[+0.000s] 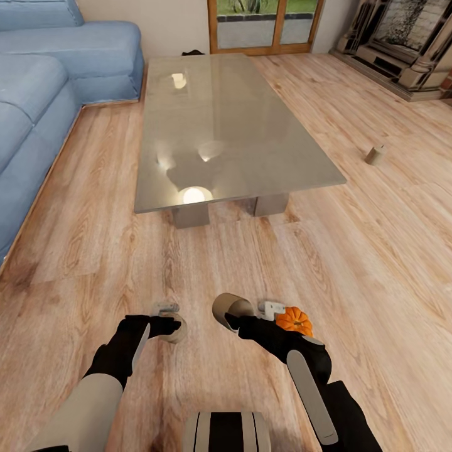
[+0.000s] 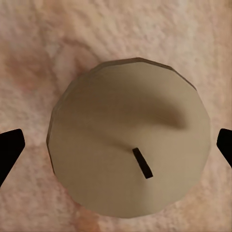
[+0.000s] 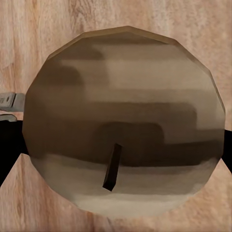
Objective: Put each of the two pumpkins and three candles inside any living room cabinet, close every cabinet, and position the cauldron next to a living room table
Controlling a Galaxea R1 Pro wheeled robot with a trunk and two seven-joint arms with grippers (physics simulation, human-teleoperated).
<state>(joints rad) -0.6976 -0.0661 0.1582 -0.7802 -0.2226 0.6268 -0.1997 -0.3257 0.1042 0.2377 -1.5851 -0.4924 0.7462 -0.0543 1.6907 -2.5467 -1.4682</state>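
- Underfoot, light wood plank floor (image 1: 351, 207) runs across the whole living room, and everything else stands or lies on it.
- Along the left side of the head view sits the blue corner sofa (image 1: 56, 69), its long seat running beside the floor edge.
- Ahead and centred stands the table (image 1: 232, 119), low and rectangular, its grey glass top reflecting pale lights, on short blocky legs.
- At the far wall, a wood-framed glass door (image 1: 263, 25) shows greenery outside; to the far right stands a fireplace with an ornate surround (image 1: 402, 44).
- Close in front of the robot, the right gripper (image 1: 233, 317) is closed around a beige candle (image 1: 227, 307), which is tilted so its round end faces the head camera; in the right wrist view that candle (image 3: 125, 121) lies between the dark fingers (image 3: 9, 145), its dark wick showing.
- Just beside it, the left gripper (image 1: 168, 326) is open around a second candle (image 1: 176, 331); in the left wrist view this candle (image 2: 130, 140) sits between the black fingertips (image 2: 9, 147), with the floor behind it.
- One pumpkin (image 1: 294, 321), bright orange and ribbed, shows just beside the right forearm; whether it touches the arm cannot be told.
- A third candle (image 1: 375, 154) lies on the floor to the right of the table, well apart from both grippers.
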